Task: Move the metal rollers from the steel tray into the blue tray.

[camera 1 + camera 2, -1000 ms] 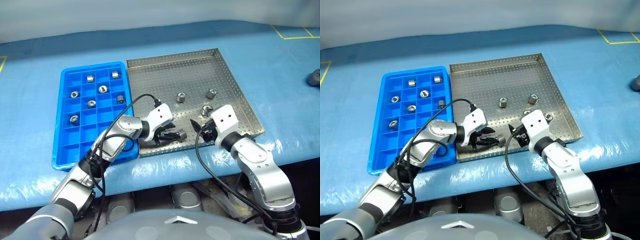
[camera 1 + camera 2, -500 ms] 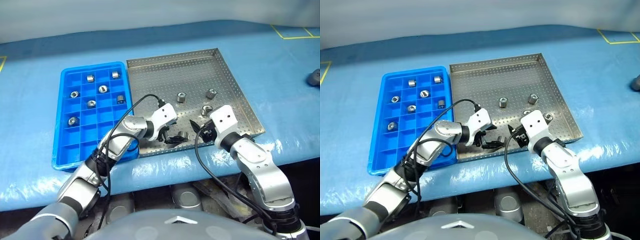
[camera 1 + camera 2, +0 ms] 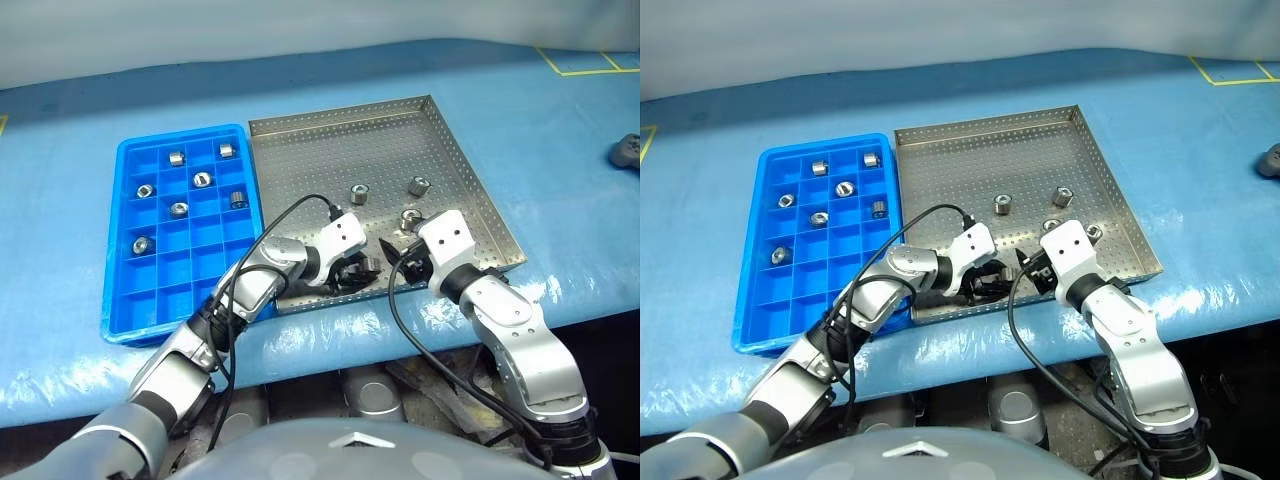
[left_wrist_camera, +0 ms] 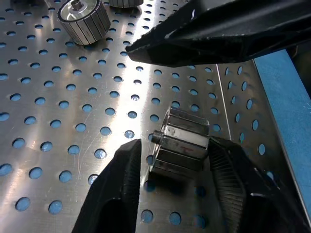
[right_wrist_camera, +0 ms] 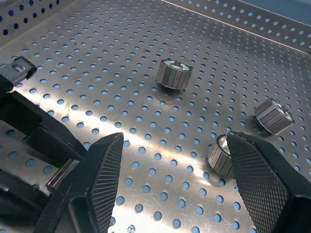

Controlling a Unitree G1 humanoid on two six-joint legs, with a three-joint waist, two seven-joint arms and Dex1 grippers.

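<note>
The steel tray holds three loose metal rollers, and several more sit in compartments of the blue tray to its left. At the steel tray's front edge my left gripper is closing on another roller, which lies on its side on the perforated floor between the two fingers. Just to the right, my right gripper hovers open over the tray floor with nothing between its fingers. One of its fingertips reaches close above the left gripper's roller.
A blue sheet covers the table, whose front edge runs just below both trays. A dark object lies at the far right. Yellow tape marks the back right corner. The steel tray's low rim bounds the rollers.
My left gripper slid a little right along the tray's front and is now closing on the roller there. The right arm has not moved.
</note>
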